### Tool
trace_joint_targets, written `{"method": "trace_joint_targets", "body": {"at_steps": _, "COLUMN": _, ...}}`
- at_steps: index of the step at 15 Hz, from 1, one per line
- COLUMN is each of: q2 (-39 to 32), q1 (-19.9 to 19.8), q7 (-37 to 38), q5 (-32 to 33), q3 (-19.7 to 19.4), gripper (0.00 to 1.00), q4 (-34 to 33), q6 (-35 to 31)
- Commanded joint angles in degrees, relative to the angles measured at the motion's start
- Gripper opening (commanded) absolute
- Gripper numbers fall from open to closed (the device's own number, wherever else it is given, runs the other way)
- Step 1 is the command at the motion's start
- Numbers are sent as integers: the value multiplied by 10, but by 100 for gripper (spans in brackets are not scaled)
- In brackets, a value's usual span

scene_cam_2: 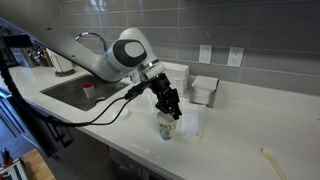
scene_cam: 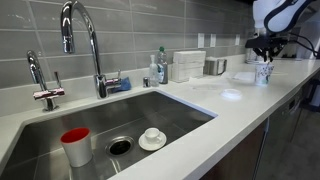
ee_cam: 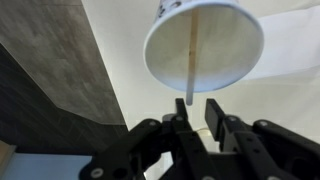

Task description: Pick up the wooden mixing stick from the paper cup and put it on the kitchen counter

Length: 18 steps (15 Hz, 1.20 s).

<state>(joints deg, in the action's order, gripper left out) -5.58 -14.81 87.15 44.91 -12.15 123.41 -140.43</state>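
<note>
The small white paper cup (scene_cam: 263, 73) with a faint printed pattern stands upright on the glossy white kitchen counter (scene_cam: 240, 112). In the wrist view, the cup (ee_cam: 225, 55) is seen from above with the thin wooden mixing stick (ee_cam: 190, 55) leaning inside it. The stick's upper end pokes over the rim towards me. My gripper (ee_cam: 199, 112) hovers right above the cup with its jaws apart. The stick's tip lies just ahead of the gap, beside one finger, not clamped. Both exterior views show the gripper (scene_cam: 263, 48) (scene_cam_2: 168, 104) directly over the cup (scene_cam_2: 166, 127).
The inset steel sink (scene_cam: 170, 105) holds a red-rimmed white cup (scene_cam: 76, 146) and a small dish (scene_cam: 152, 138), with a faucet (scene_cam: 95, 50) behind. White boxes (scene_cam_2: 205, 90) stand at the tiled wall behind the cup. A pale object (scene_cam_2: 271, 161) lies further along the counter (scene_cam_2: 230, 140).
</note>
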Motion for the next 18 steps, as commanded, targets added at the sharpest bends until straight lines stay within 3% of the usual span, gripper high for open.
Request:
{"method": "trace_joint_targets", "body": {"at_steps": 1, "q2": -11, "q1": 10, "q7": 8, "q5": 14, "q3": -15, "gripper": 18, "q4": 0, "q6": -22}}
{"method": "trace_joint_targets", "body": {"at_steps": 4, "q2": -14, "q1": 12, "q7": 9, "q5": 18, "q3": -17, "gripper": 19, "q4": 0, "q6": -23}}
{"method": "trace_joint_targets", "body": {"at_steps": 9, "q2": -8, "q1": 14, "q7": 4, "q5": 14, "q3": -18, "gripper": 7, "q4": 2, "q6": -18}}
{"method": "trace_joint_targets", "body": {"at_steps": 18, "q2": 64, "q1": 9, "q7": -15, "q5": 4, "q3": -17, "gripper": 8, "q4": 9, "q6": 4}}
